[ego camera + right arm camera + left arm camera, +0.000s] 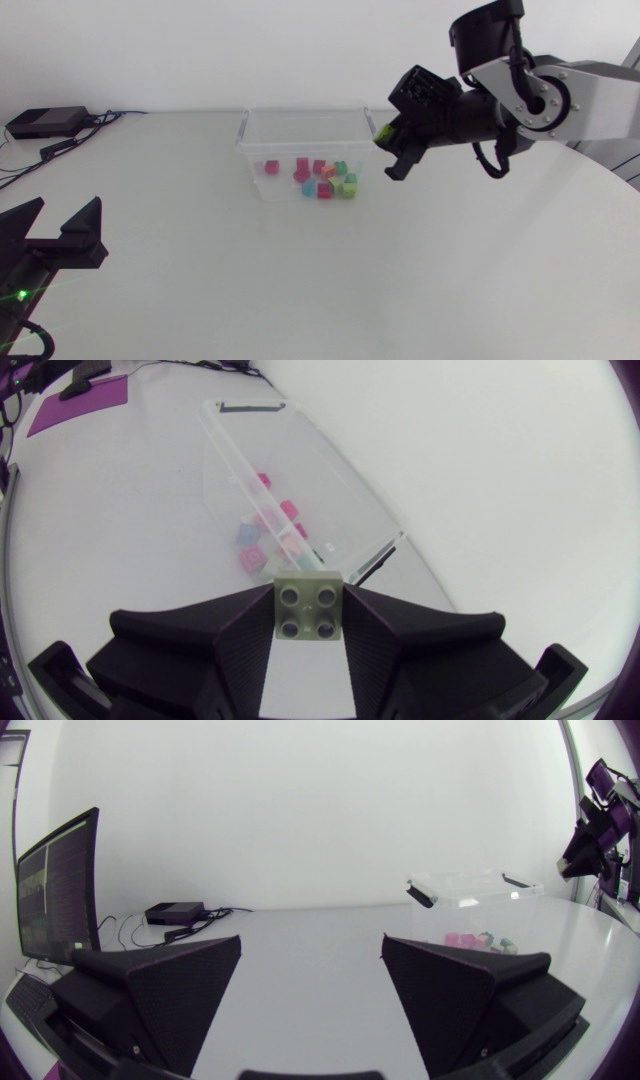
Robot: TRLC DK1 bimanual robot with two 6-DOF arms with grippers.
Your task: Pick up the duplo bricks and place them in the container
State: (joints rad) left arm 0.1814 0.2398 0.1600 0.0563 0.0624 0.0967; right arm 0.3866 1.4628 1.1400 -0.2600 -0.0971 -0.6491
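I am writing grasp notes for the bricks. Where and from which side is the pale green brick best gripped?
Grip it by its two flat opposite side walls, one finger on each, coming in from the studded top. The pale green brick sits this way in the right gripper: the walls are smooth and parallel, and the four studs are left free.

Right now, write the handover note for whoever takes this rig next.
Right pincer: shut on a green brick, raised by the right rim of the clear box.
Left pincer: open, empty, raised at the table's left side.
Done: a handful of bricks lie in the box.
Left: drop the held brick in. No other loose brick shows in these views.
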